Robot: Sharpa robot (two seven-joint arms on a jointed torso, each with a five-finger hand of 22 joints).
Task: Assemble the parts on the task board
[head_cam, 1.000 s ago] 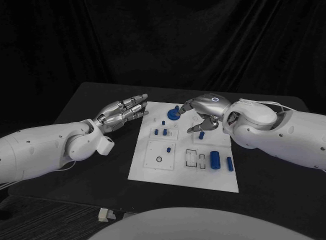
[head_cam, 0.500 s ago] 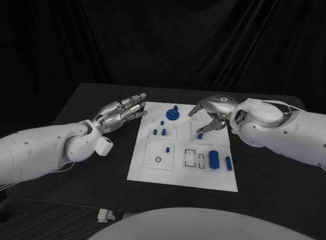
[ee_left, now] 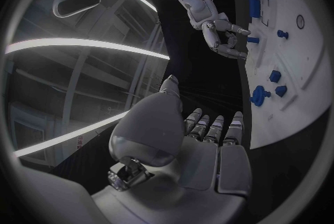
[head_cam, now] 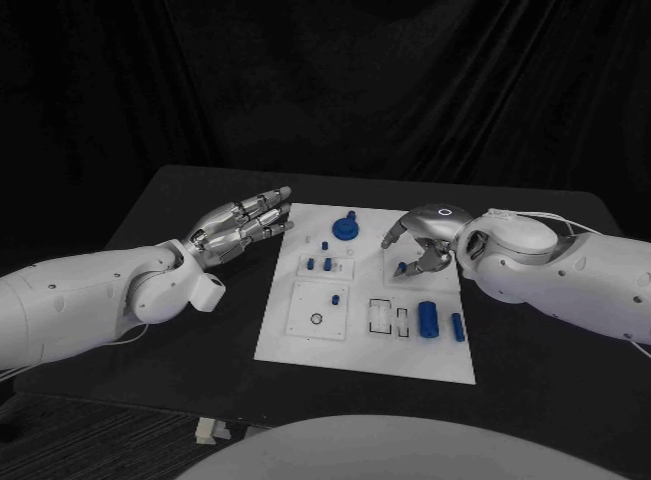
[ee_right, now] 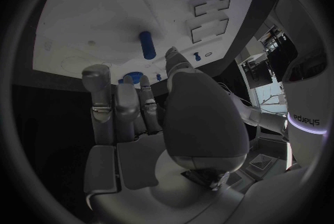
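The white task board [head_cam: 357, 340] lies mid-table. My right hand [head_cam: 416, 245] hovers low over its far right part, fingers apart and holding nothing. Its fingertips are close to a small upright blue peg [head_cam: 402, 268], which the right wrist view shows standing just beyond them [ee_right: 147, 44]. The left wrist view shows the same hand [ee_left: 222, 34] right beside that peg [ee_left: 252, 40]. My left hand [head_cam: 246, 225] floats flat with fingers stretched, off the board's far left corner. A blue round knob [head_cam: 345, 229] sits at the board's far edge, and a blue cylinder [head_cam: 429, 318] lies at the near right.
Two short blue pegs [head_cam: 319, 265] stand left of centre, and a slim blue piece [head_cam: 458, 327] lies beside the cylinder. Rectangular slots [head_cam: 392, 318] and a ring hole [head_cam: 317, 319] mark the near half. Black table [head_cam: 195, 190] surrounds the board.
My right hand has drawn back from the round knob toward the right and come down near the small upright peg. The left hand has stayed still.
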